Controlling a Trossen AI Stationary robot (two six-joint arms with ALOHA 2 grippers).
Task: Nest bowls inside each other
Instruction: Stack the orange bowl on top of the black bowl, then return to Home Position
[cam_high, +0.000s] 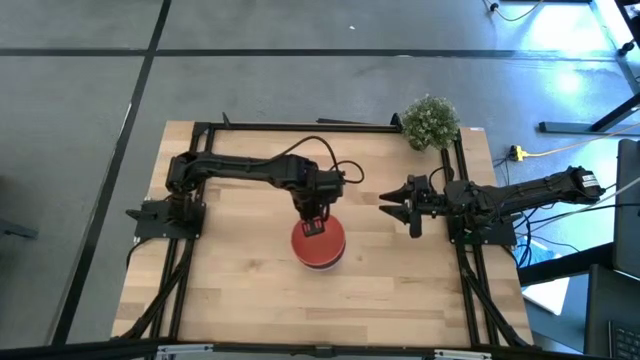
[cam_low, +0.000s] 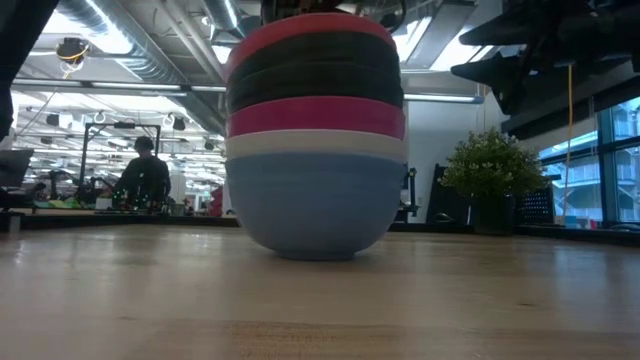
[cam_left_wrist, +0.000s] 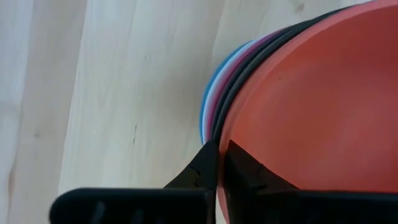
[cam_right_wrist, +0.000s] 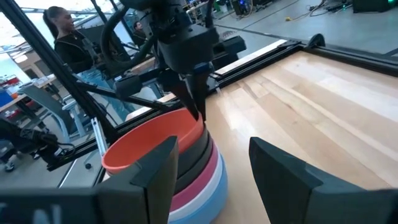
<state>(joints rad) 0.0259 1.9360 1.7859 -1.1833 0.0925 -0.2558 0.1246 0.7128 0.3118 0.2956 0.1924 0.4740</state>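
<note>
On the pale wooden table (cam_high: 240, 290), a nested stack of round plastic bowls (cam_low: 315, 140) sits at frame centre, its red top bowl's (cam_high: 318, 243) rim pinched by the left gripper (cam_high: 314, 226), while the right gripper (cam_high: 397, 203) waits spread at right.

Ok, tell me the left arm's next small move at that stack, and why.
Probably open the left hand and lift straight up. Its fingers pinch the rim of the round red plastic bowl, which already sits on top of the stack: black, black, magenta-pink bowl, white bowl, blue bowl at the bottom. The right hand waits open beside it.
</note>
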